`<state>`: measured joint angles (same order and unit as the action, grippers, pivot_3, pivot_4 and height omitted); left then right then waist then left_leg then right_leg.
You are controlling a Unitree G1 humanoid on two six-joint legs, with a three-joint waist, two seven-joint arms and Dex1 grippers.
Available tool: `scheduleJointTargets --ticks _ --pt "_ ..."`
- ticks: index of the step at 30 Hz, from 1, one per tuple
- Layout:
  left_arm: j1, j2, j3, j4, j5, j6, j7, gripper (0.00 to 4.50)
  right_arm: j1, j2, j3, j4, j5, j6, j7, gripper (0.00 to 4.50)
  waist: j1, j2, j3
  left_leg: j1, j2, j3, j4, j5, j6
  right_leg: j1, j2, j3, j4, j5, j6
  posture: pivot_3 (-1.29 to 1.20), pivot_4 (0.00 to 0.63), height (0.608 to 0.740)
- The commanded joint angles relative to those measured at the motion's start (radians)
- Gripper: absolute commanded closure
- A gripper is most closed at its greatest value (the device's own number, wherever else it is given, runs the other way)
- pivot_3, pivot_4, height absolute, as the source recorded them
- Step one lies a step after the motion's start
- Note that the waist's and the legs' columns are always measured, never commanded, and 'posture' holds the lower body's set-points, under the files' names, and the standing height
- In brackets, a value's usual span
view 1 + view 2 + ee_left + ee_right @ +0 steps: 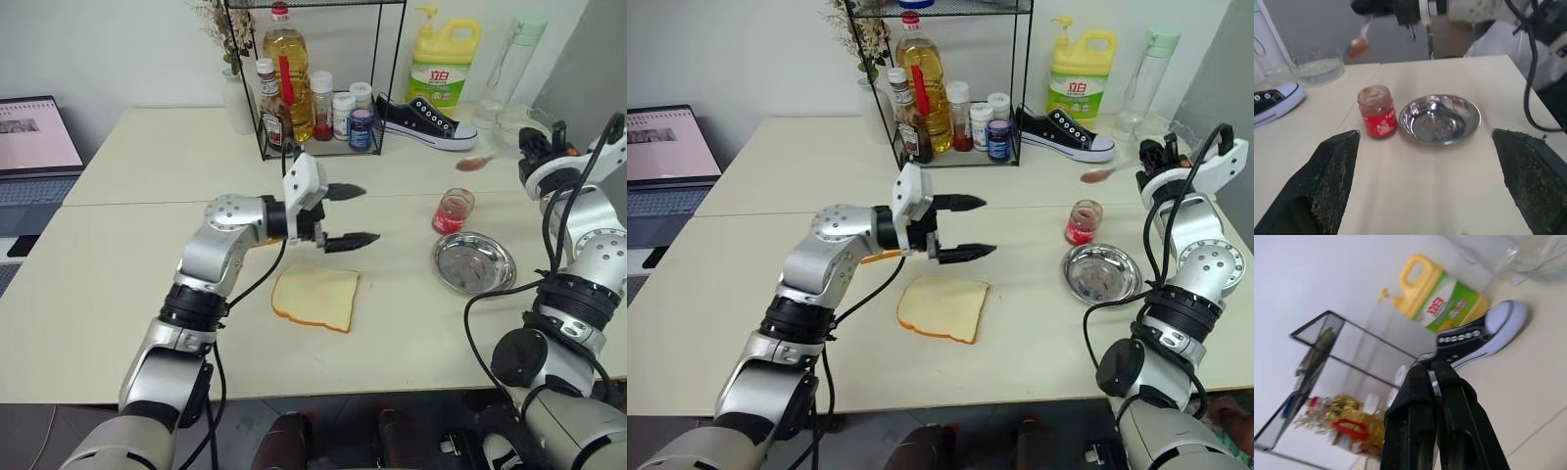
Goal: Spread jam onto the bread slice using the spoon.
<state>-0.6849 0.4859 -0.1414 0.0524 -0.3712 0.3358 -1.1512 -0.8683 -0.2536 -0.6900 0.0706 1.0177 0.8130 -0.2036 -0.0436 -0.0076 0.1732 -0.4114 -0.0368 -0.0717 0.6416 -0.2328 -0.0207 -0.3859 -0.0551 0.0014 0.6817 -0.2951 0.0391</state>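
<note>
Off my left gripper (353, 216): table (127, 284) reads matt, smooth, cream laminate. Round dish (1440, 118) ahead of it is polished metal, mirror-glossy. Jam (1378, 122) jar beside it, clear glass. Fingers (1332, 171) matt black, gritty-textured pads.

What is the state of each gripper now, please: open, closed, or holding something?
Left gripper: jaws open, holding nothing, above the square white bread slice.
Right gripper: jaws closed on the small silvery metal spoon, its bowl red with jam.
</note>
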Motion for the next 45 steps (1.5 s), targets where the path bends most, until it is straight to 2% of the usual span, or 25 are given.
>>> scheduleJointTargets --ticks 1,5,8,10,13,16,19,24,29,36,45 --pt "0.108 0.106 0.068 -0.172 -0.072 0.076 -0.04 0.0 0.039 0.04 0.105 -0.181 0.091 0.088 -0.041 4.48 -0.005 0.0 0.0 -0.002 0.0 0.0 0.0 0.0 0.0 -0.002 0.0 0.001 0.0 0.0 0.0 0.0 0.15 0.74" --pt "0.244 0.202 0.133 -0.281 -0.108 0.123 -0.021 0.0 0.092 0.078 0.217 -0.287 0.122 0.133 -0.053 4.48 -0.002 0.0 0.0 -0.004 0.002 -0.001 0.002 0.0 0.0 -0.003 0.0 0.001 0.001 0.0 0.0 0.0 0.15 0.74" --pt "0.433 0.263 0.239 -0.402 -0.141 0.161 0.028 0.0 0.14 0.104 0.389 -0.376 0.08 0.16 0.008 4.48 -0.007 0.001 0.0 -0.004 0.001 0.0 0.001 0.0 0.0 -0.003 0.0 0.003 0.0 0.0 0.0 0.0 0.15 0.74" --pt "0.508 0.275 0.276 -0.461 -0.155 0.181 0.062 0.0 0.167 0.096 0.463 -0.399 0.045 0.154 0.053 4.48 -0.007 0.001 0.0 -0.004 0.001 0.0 0.001 0.0 0.0 -0.004 0.0 0.003 0.0 0.0 0.0 0.0 0.15 0.74" --pt "0.644 0.272 0.359 -0.554 -0.186 0.219 0.128 0.0 0.212 0.069 0.648 -0.428 -0.081 0.112 0.174 4.48 -0.001 0.0 0.0 -0.004 0.001 0.0 0.002 0.0 0.0 -0.003 0.0 0.002 -0.001 0.0 0.0 0.0 0.15 0.74" --pt "0.793 0.267 0.415 -0.618 -0.163 0.189 0.162 0.0 0.239 0.064 0.852 -0.371 -0.26 -0.006 0.314 4.48 0.001 0.0 0.0 -0.003 0.001 0.0 0.001 0.0 0.0 -0.003 0.0 0.003 -0.001 0.0 0.0 0.0 0.15 0.74" --pt "0.87 0.266 0.443 -0.644 -0.16 0.17 0.181 0.0 0.244 0.074 0.943 -0.306 -0.376 -0.103 0.405 4.48 0.009 0.0 0.0 -0.002 0.001 0.0 0.002 0.0 0.0 -0.003 0.0 0.002 0.0 0.0 0.0 0.0 0.15 0.74" --pt "1.005 0.263 0.508 -0.667 -0.156 0.139 0.19 0.0 0.234 0.11 1.023 -0.234 -0.511 -0.222 0.508 4.48 0.013 -0.001 -0.001 -0.002 0.0 0.0 0.002 0.0 0.0 -0.003 0.0 0.002 0.0 0.0 0.0 0.0 0.15 0.74" --pt "1.069 0.255 0.529 -0.663 -0.155 0.108 0.197 0.0 0.242 0.122 1.052 -0.22 -0.592 -0.277 0.579 4.48 0.014 -0.001 -0.001 -0.002 0.001 0.0 0.002 0.0 0.0 -0.003 0.0 0.002 0.0 0.0 0.0 0.0 0.15 0.74" --pt "1.072 0.254 0.526 -0.674 -0.165 0.093 0.222 0.0 0.252 0.092 1.125 -0.229 -0.737 -0.39 0.681 4.48 0.013 -0.001 -0.001 -0.002 0.001 0.0 0.002 0.0 0.0 -0.003 0.0 0.002 0.0 0.0 0.0 0.0 0.15 0.74" --pt "1.034 0.263 0.509 -0.663 -0.171 0.101 0.239 0.0 0.258 0.082 1.141 -0.263 -0.82 -0.433 0.746 4.48 0.013 -0.001 -0.001 -0.002 0.001 0.0 0.002 -0.001 0.0 -0.003 0.0 0.002 0.0 0.0 -0.001 0.0 0.15 0.74"
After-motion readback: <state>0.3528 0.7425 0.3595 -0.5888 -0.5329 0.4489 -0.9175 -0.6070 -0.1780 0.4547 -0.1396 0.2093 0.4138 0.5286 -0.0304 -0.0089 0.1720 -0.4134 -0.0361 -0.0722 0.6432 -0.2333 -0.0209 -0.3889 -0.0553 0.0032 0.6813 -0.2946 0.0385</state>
